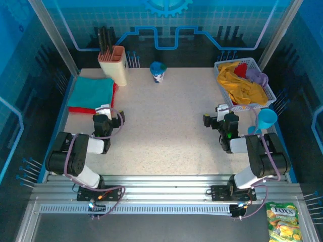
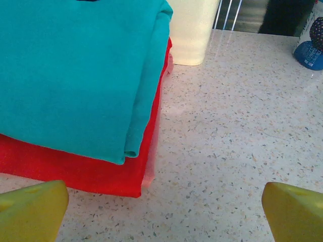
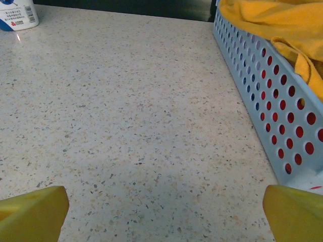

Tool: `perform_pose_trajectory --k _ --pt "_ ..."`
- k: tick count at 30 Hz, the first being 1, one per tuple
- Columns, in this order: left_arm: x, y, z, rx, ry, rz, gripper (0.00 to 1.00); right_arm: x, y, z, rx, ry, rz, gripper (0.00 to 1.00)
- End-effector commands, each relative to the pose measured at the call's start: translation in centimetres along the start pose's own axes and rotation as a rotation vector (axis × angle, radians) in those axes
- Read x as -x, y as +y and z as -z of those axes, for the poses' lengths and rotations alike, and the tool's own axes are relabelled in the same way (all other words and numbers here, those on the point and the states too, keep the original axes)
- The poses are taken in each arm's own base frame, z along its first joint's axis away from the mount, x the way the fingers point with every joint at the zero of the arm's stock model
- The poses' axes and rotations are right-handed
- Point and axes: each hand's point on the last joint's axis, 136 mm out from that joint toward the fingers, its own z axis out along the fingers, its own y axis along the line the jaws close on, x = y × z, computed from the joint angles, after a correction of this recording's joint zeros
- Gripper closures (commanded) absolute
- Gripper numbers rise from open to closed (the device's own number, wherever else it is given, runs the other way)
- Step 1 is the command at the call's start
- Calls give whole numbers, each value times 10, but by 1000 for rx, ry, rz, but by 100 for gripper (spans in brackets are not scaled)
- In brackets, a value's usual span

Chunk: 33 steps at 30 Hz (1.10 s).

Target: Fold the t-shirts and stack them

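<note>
Teal tee (image 1: 91, 89) lies folded on a red tee (image 2: 75, 171) at ten o'clock, so the stack is begun. Mustard tee (image 1: 242, 84) and lavender tee (image 1: 257, 77) sit crumpled in the basket (image 1: 271, 96) at two o'clock. Left gripper (image 2: 162, 212) and right gripper (image 3: 164, 212) gape wide, empty.

- The left arm (image 1: 75, 157) and right arm (image 1: 260, 159) are built of black joint housings and pale grey-white links.
- Thin purplish cables (image 1: 121, 120) loop along each arm.
- A small green light (image 1: 230, 135) glows on the right arm's wrist.
- The left hand (image 2: 161, 212) and right hand (image 3: 161, 212) have blunt yellow fingers (image 2: 31, 209).
- Tiny lights show at each base (image 1: 90, 192).
</note>
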Motion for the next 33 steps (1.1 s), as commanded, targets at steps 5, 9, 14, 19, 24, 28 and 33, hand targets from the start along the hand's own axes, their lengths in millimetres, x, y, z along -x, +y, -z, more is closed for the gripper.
perform_pose_trajectory --k 5,9,14,19,24,28,33 --pt "9 1 0 13 -29 -10 1 15 -6 -3 -12 -46 2 0" --pt "8 2 0 14 -25 -10 1 15 -6 -3 -11 -44 3 0" --pt "8 2 0 13 -26 -9 1 15 -6 -3 -12 -44 3 0" --pt "8 1 0 13 -26 -10 1 15 -6 -3 -12 -43 3 0" --pt "8 2 0 13 -25 -10 1 15 -7 -3 -16 -44 4 0" --pt "12 1 1 10 -33 -9 1 20 -3 2 -31 -64 32 0" --pt "32 -4 6 3 15 -26 1 42 6 16 -51 -75 94 0"
